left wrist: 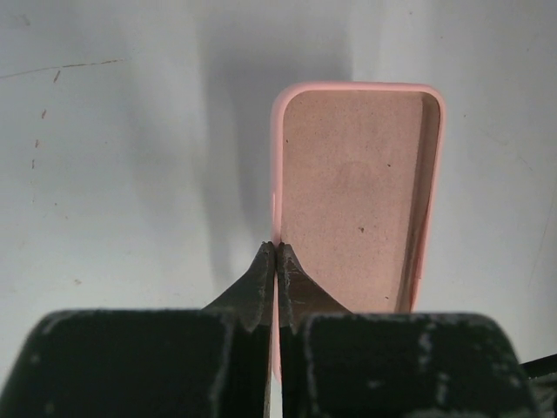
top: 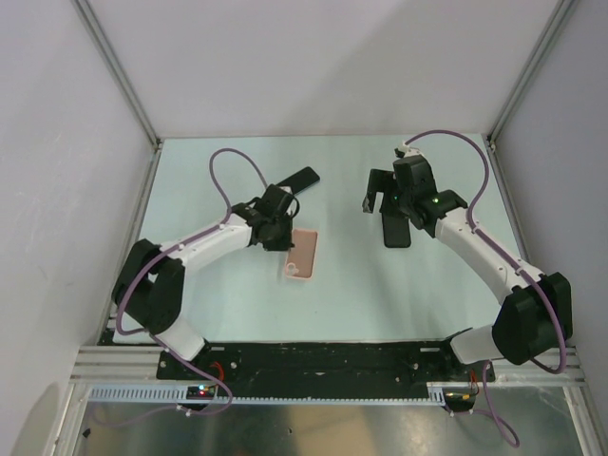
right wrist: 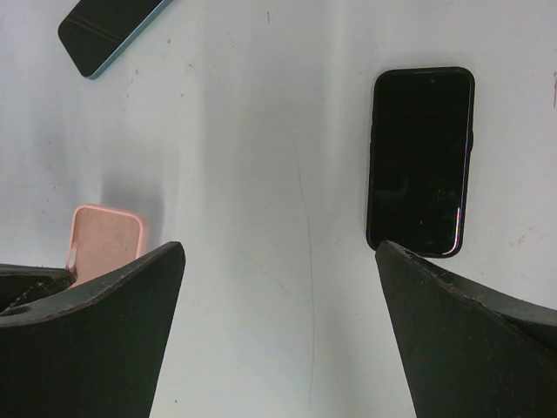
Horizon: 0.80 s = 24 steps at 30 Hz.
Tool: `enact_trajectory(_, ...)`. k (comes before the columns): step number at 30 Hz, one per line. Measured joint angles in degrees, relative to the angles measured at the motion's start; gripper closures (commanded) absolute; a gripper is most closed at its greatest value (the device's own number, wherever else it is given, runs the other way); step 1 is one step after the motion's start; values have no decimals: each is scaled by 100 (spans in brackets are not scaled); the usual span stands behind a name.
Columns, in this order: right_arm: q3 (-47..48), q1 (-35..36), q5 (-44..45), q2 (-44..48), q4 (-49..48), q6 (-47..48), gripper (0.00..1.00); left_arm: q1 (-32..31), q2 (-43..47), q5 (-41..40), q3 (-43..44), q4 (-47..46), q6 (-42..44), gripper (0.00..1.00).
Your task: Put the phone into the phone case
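Observation:
The salmon-pink phone case [top: 306,256] is held open side up just above the table's middle. It also shows in the left wrist view [left wrist: 352,192] and the right wrist view [right wrist: 106,239]. My left gripper [top: 285,239] is shut on the case's left long rim, with its fingertips [left wrist: 265,261] pinched together over the rim. A black phone [top: 394,231] lies flat, screen up, to the right of the case. In the right wrist view the phone [right wrist: 422,161] is ahead and to the right. My right gripper [right wrist: 278,248] is open and empty, high above the table near the phone.
A second dark phone with a bluish edge [top: 299,180] lies at the back behind the left gripper, and it shows in the right wrist view [right wrist: 109,30]. White walls and aluminium posts [top: 114,71] enclose the pale table [top: 342,304].

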<state>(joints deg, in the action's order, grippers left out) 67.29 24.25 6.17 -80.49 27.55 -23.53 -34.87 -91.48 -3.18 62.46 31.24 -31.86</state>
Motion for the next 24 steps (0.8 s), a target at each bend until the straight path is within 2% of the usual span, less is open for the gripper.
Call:
enact_trajectory(14,-4,0,0,9,-2,0,2,0,-306,146,0,-59,317,100)
enact_trajectory(24,-46,2,-2,9,-13,0,2,-122,-529,-160,0,-350,-629,100)
